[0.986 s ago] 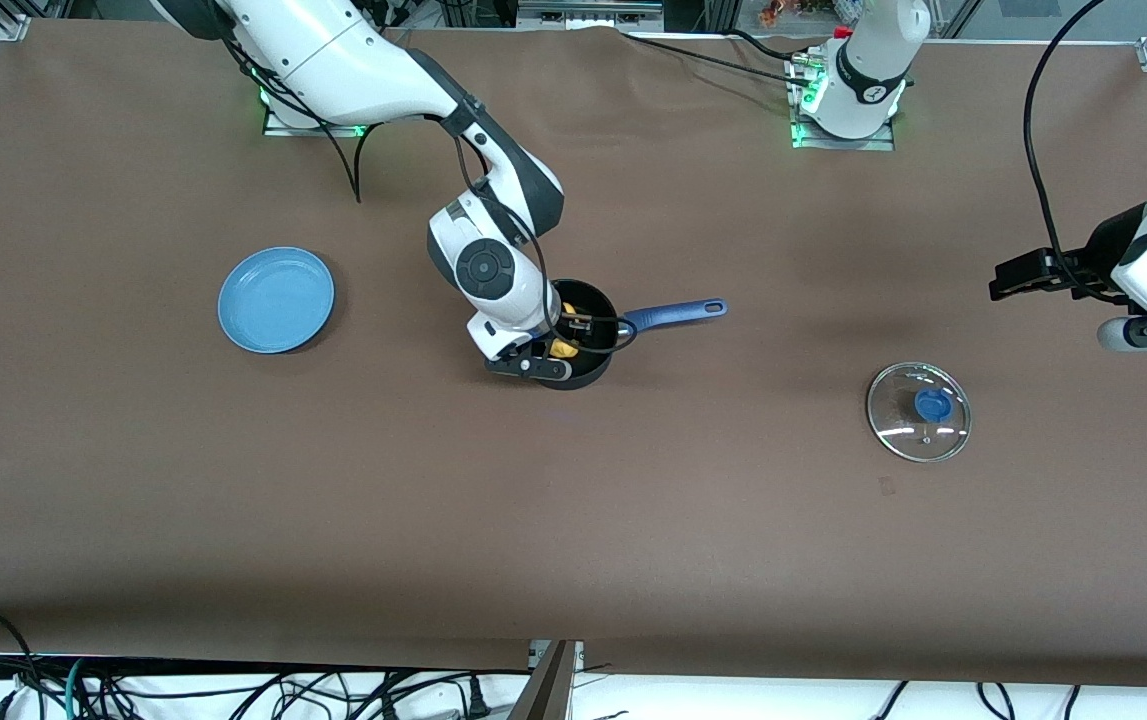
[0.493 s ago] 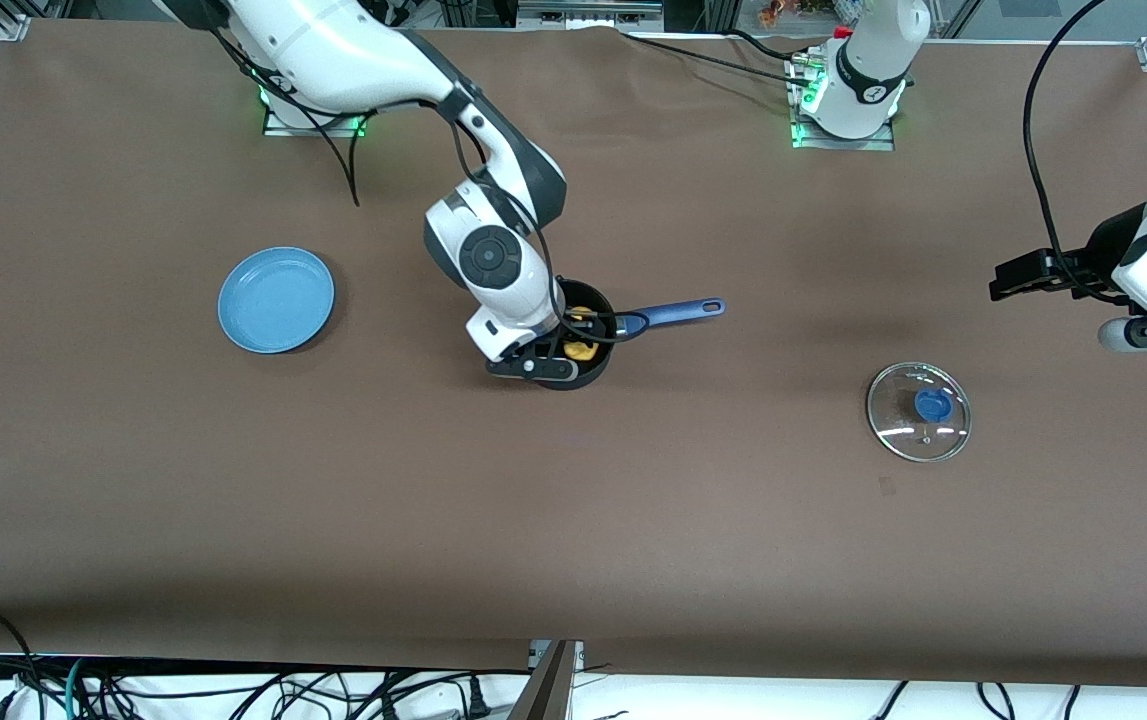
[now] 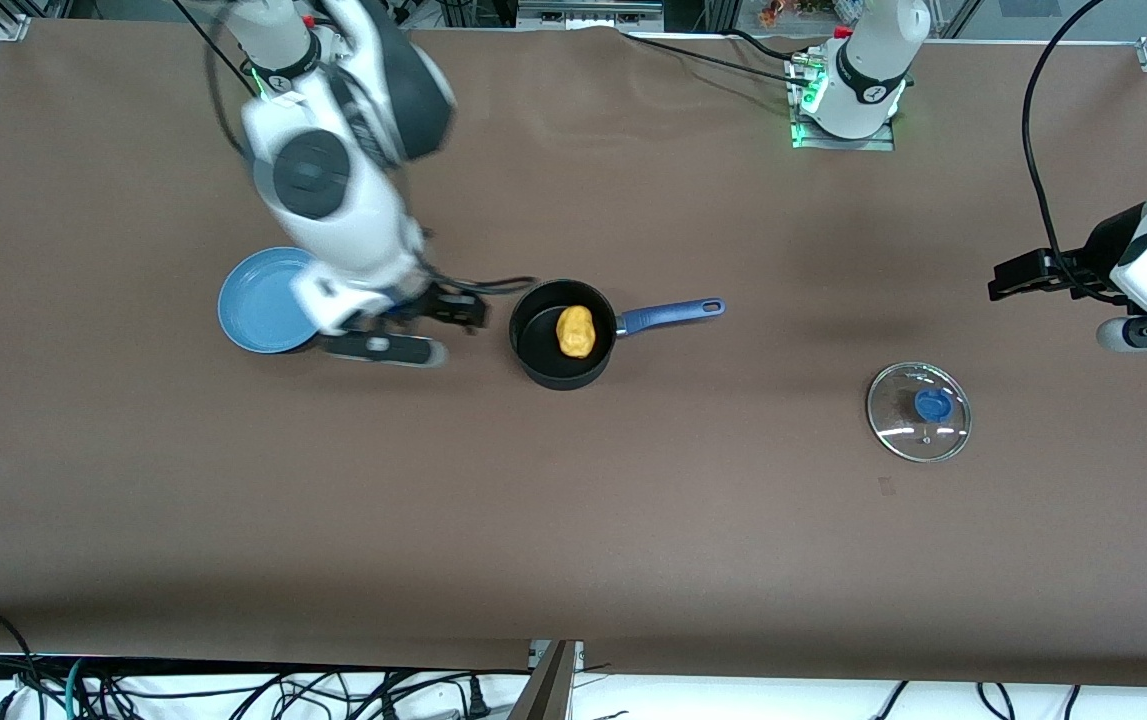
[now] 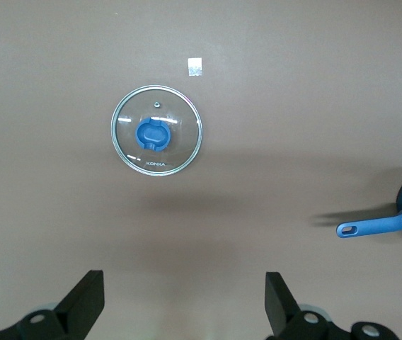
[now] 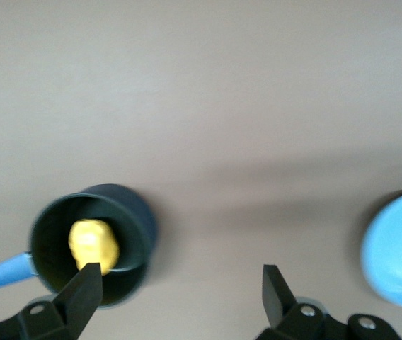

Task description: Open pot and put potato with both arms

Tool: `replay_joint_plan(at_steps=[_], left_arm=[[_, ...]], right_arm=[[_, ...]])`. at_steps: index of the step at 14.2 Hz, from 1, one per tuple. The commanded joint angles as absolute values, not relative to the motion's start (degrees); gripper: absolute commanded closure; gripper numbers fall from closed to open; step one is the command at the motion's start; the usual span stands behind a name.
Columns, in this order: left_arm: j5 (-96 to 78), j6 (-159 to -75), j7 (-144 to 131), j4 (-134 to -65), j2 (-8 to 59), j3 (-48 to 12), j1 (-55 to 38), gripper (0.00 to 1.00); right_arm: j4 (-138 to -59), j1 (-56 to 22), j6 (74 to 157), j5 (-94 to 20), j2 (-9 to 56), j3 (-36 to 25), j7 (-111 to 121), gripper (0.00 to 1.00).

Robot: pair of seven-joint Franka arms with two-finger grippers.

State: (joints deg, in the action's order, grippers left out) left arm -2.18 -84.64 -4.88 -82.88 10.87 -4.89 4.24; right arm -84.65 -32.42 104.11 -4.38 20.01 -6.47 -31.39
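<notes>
Both halves of the job look done: the right gripper (image 3: pixel 458 308), which a second ago was down in the pot (image 3: pixel 563 334), has pulled away toward the blue plate (image 3: pixel 263 300), fingers spread and empty. The potato (image 3: pixel 575 331) lies inside the pot. The left gripper (image 4: pixel 183 301) waits, spread, over the table near the lid (image 3: pixel 918 411); its wrist view shows those open fingers and a pale tag (image 4: pixel 196 67) by the lid.

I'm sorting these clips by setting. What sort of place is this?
Probably a robotics lab, not a kitchen: the pot with the potato in it sits on a brown-covered table with arm bases bolted on, aluminium framing at the corners, and loose cables along the edge nearest the front camera.
</notes>
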Motion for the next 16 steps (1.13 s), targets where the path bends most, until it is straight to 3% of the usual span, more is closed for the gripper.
replay_joint_plan(at_steps=[1, 3, 5, 8, 11, 16], left_arm=[[-1.32, -83.85, -5.1, -82.0, 10.99, -4.66, 3.78, 0.0], [-1.4, -83.85, -5.1, -82.0, 10.99, -4.66, 3.69, 0.0], [-1.32, -83.85, -5.18, -82.0, 10.9, -4.66, 3.69, 0.0], [-1.32, -83.85, -5.19, -82.0, 10.9, -4.66, 3.43, 0.0], [-1.41, -83.85, -5.19, -82.0, 10.9, -4.66, 3.43, 0.0], [-1.41, -83.85, -5.1, -82.0, 10.9, -4.57, 3.43, 0.0]], right_arm=[[-86.48, -32.78, 99.16, -4.74, 15.74, -13.85, -21.23, 0.0], [-86.92, -32.61, 96.51, -4.83, 13.2, -18.26, -11.9, 0.0], [-87.1, -27.19, 93.45, -4.57, 11.26, -17.67, -9.85, 0.0], [-90.25, -11.84, 91.41, -4.04, 5.92, -7.69, -4.22, 0.0], [-99.64, 1.64, 94.64, -0.37, -1.91, 3.92, -3.86, 0.0], [-100.72, 1.33, 94.48, -0.44, -2.64, 3.87, -4.83, 0.0]])
